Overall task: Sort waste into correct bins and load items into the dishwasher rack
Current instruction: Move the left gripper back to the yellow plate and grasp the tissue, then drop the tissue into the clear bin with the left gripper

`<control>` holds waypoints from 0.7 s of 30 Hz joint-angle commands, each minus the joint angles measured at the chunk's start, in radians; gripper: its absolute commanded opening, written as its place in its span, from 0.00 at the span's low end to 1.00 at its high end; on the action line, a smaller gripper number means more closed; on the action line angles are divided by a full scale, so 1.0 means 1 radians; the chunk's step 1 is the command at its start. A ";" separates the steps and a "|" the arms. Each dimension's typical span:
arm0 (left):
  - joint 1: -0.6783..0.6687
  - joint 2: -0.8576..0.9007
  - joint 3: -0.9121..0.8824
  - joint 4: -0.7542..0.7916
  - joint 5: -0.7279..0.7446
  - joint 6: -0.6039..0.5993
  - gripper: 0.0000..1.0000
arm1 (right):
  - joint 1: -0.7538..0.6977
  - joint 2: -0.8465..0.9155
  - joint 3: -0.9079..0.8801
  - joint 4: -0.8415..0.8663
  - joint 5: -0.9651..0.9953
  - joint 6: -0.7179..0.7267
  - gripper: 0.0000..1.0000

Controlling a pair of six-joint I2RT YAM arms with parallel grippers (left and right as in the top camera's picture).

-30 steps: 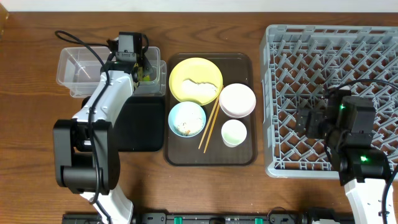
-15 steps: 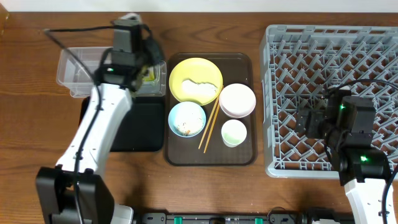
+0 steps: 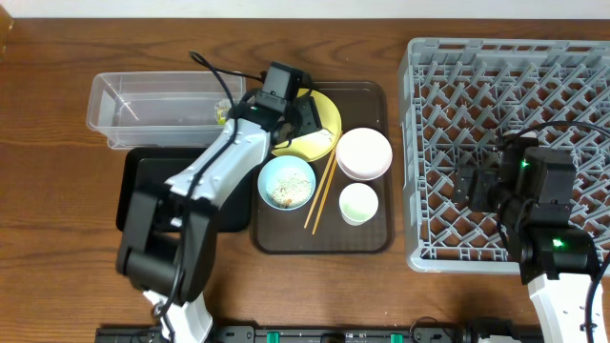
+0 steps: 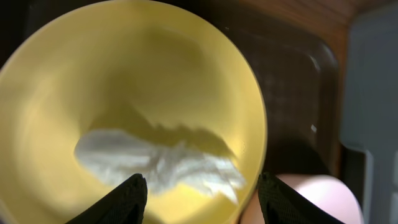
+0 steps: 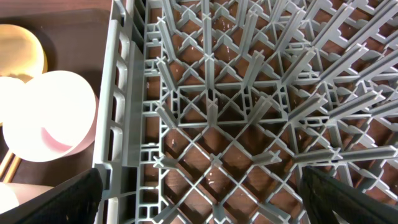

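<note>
My left gripper (image 3: 305,114) (image 4: 202,193) hangs open over the round yellow plate (image 3: 327,110) (image 4: 124,68), with nothing between its fingers. The crumpled white tissue (image 3: 316,143) (image 4: 155,163) lies on the plate just ahead of the fingertips. A green-yellow wrapper (image 3: 221,112) lies in the clear tub (image 3: 143,100). Beside the plate are the white bowl (image 3: 364,152) (image 4: 317,199), the light blue bowl (image 3: 286,183) holding rice-like scraps, the small white cup (image 3: 359,203) and the chopsticks (image 3: 321,195). My right gripper (image 3: 469,186) (image 5: 211,199) is open above the grey dishwasher rack (image 3: 505,76) (image 5: 217,106).
The dishes sit on a dark brown serving tray (image 3: 372,238). A shallow black tray (image 3: 143,191) lies in front of the clear tub, partly under my left arm. The rack fills the table's right side.
My left arm swung right from the clear tub to over the yellow plate, and its jaws widened. The wrapper stayed in the tub. The right arm has not moved.
</note>
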 commanded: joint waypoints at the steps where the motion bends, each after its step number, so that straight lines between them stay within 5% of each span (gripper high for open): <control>1: 0.003 0.054 0.000 0.029 -0.045 -0.039 0.60 | 0.017 0.002 0.021 -0.002 -0.001 0.017 0.99; 10: 0.003 0.156 0.000 0.049 -0.061 -0.039 0.58 | 0.017 0.002 0.021 -0.003 0.000 0.017 0.99; 17: 0.004 0.156 0.000 0.049 -0.063 -0.039 0.12 | 0.017 0.002 0.021 -0.004 0.000 0.017 0.99; 21: 0.009 0.123 0.000 0.048 -0.064 -0.005 0.06 | 0.017 0.002 0.021 -0.004 0.000 0.017 0.99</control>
